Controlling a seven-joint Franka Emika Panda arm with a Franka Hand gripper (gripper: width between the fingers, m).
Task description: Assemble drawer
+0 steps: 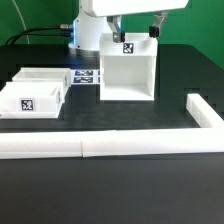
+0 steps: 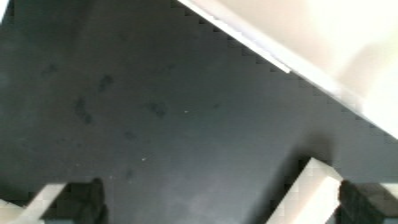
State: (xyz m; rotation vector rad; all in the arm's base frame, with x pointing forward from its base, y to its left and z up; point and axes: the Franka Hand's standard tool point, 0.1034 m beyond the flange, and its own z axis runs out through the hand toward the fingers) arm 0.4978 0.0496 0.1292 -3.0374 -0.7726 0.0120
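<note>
You see the gripper (image 1: 138, 31) spread wide, holding nothing, in front of the housing (image 1: 128, 72), a smooth white plastic cube near the back edge of the black surface (image 1: 120, 190). Two open trays (image 1: 32, 95) sit toward the exterior view's left edge.

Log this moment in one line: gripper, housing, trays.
gripper: open, empty, in front of housing | housing: upright | trays: both outside housing, exterior view's left

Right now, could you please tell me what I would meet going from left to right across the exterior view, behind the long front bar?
In order: small tagged tray → marker board → drawer housing → short white bar. The second tray overlaps the first, so I leave it out.
</note>
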